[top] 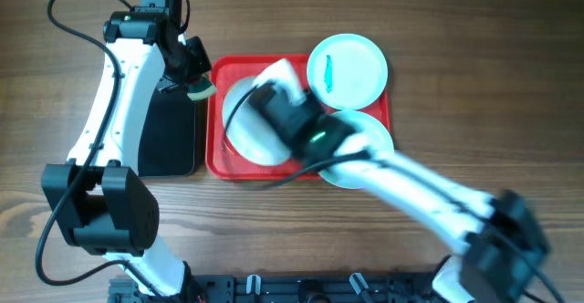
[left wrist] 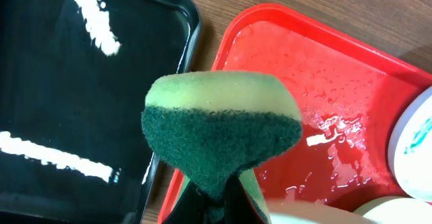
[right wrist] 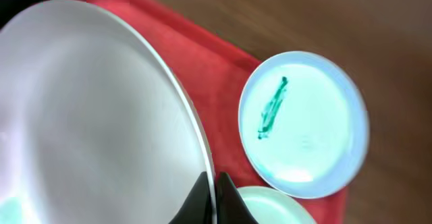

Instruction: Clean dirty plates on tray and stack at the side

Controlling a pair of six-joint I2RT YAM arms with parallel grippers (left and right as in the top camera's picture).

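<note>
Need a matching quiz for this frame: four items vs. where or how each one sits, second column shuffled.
Items:
1. sponge
2. white plate
3. far aqua plate
4. black tray

States:
A. clamped by its rim in the right tool
B. lying beside the red tray
C. pinched in the left tool
D. untouched, teal streak on it

Pairs: 1-C, 2-A, 3-D, 4-B

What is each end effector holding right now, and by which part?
Left end effector pinches the sponge at its squeezed lower end; right end effector clamps the white plate by its rim.
</note>
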